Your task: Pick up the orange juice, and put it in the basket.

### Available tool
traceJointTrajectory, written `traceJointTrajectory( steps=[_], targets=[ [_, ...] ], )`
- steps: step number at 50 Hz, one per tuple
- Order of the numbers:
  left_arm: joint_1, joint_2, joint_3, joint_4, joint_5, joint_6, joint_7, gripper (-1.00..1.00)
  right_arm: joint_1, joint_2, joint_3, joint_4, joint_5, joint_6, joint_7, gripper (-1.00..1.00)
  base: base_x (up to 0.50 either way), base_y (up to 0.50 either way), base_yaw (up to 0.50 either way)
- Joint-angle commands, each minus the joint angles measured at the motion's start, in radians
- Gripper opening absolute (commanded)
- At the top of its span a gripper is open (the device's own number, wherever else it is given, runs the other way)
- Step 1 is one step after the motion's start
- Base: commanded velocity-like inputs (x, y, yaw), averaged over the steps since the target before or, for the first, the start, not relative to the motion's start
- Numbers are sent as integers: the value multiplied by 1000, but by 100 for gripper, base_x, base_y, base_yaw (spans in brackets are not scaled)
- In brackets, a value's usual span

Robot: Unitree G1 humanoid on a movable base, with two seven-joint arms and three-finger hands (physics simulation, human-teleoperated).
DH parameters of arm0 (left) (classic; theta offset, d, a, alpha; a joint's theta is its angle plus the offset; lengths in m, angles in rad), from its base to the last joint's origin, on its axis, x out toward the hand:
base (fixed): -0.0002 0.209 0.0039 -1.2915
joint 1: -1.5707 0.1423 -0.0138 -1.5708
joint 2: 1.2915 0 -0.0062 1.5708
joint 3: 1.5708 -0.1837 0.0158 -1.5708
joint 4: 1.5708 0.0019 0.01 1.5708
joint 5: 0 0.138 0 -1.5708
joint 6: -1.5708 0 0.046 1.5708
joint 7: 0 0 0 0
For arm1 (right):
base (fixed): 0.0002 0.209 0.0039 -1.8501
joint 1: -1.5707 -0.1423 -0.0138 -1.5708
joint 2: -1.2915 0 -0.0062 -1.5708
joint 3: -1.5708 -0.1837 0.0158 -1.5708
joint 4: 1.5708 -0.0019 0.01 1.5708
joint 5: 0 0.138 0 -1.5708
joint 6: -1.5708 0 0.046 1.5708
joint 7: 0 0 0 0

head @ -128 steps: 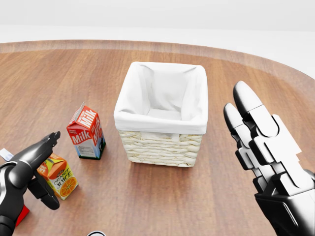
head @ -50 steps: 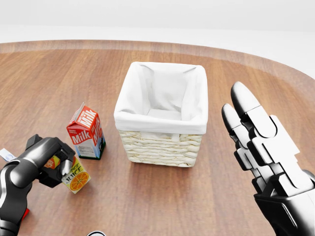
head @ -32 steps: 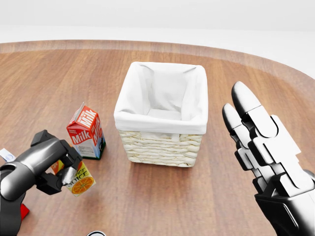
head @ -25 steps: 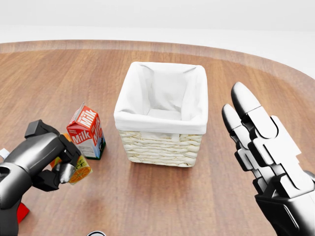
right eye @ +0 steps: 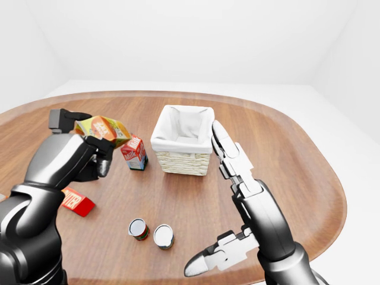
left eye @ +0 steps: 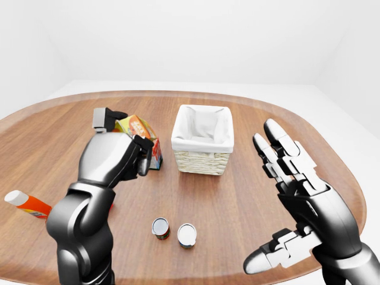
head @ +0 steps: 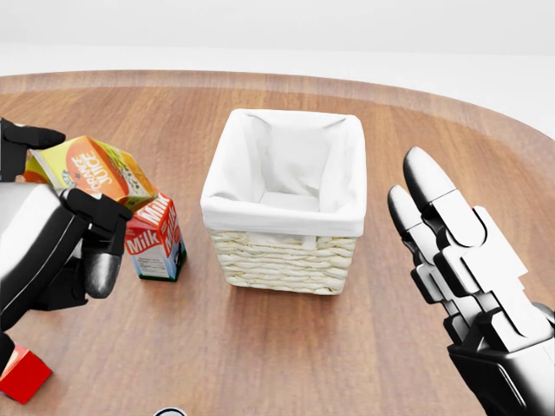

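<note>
Up above the wooden table [head: 286,364], left of the basket [head: 284,204] in the head view, the left hand [head: 48,247] has its fingers closed round the orange juice [head: 91,169], tilted over the milk carton [head: 156,238]. Its right hand [head: 464,260] hovers with fingers spread, holding nothing.

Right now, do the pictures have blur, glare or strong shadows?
Head view: sharp, soft shadow under the basket, no glare. Eye views: even light, wide-angle, the table looks curved; the cans show pale bright tops.
</note>
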Motion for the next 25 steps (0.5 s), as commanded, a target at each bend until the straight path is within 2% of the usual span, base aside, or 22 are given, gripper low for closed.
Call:
traceJointTrajectory(
  steps=[1,5,10,13,17,25],
  targets=[
    [3,-39,-10,-217,65,0,0,-100,-1,-2,-1,0,3,0,0,100,0,0,0],
    [-31,-44,-13,-278,75,0,0,-100,-5,-3,1,0,4,2,0,100,0,0,0],
    [-115,-51,-24,-286,108,0,0,-100,1,-10,-2,0,4,-6,0,100,0,0,0],
    [-225,-61,-35,-244,132,0,0,-100,-7,-8,3,0,6,0,0,100,0,0,0],
    [-308,-58,-59,-186,136,0,0,-100,-5,-12,2,0,6,-4,0,100,0,0,0],
    [-431,-122,-133,-72,137,0,0,-100,-6,-13,6,0,4,-4,0,100,0,0,0]
  ],
)
